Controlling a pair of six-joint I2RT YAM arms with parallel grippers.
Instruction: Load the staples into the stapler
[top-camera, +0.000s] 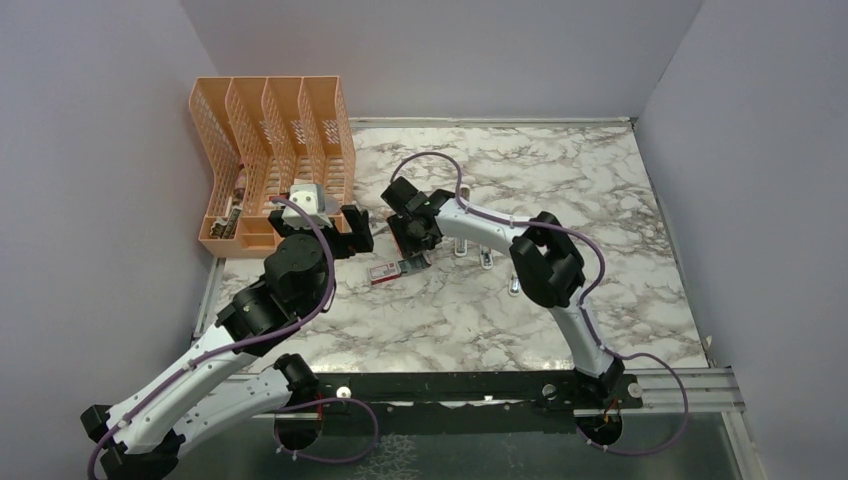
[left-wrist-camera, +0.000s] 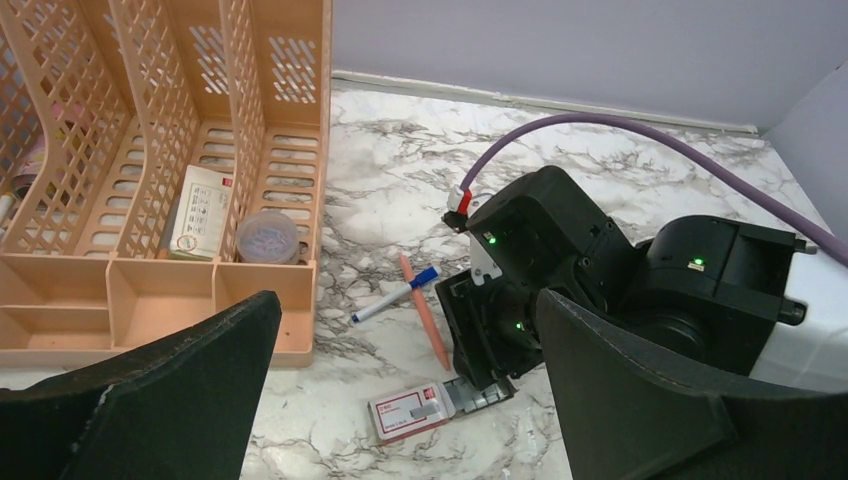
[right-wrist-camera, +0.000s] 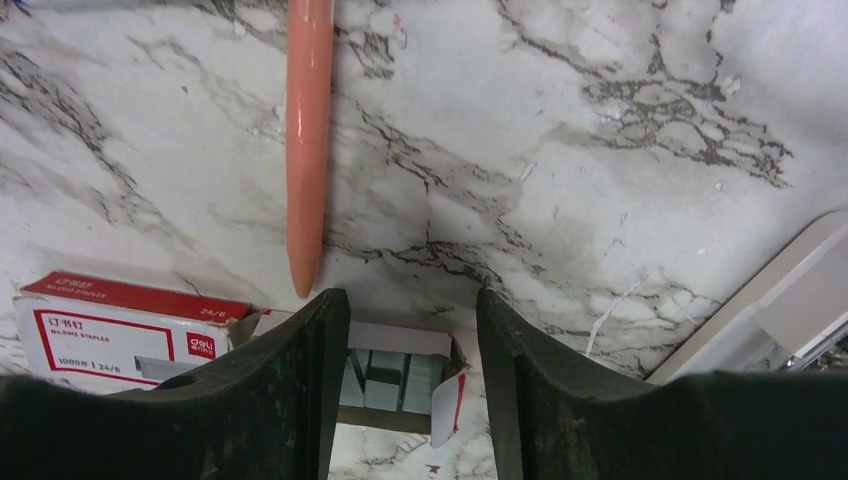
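The staples lie as grey strips in the pulled-out tray of a red-and-white box on the marble. My right gripper stands just above that tray, jaws apart on either side of the strips and closed on nothing. From above, this gripper is at the far edge of the tray end of the box. A white bar with silver inner parts, the stapler, shows at the right edge of the right wrist view. My left gripper hangs wide open and holds nothing, looking at the box from the near left.
An orange pen lies just beyond the box, with a blue-capped marker crossing it. An orange mesh desk organizer stands at the back left, holding a small box and a round tub. Walls close three sides.
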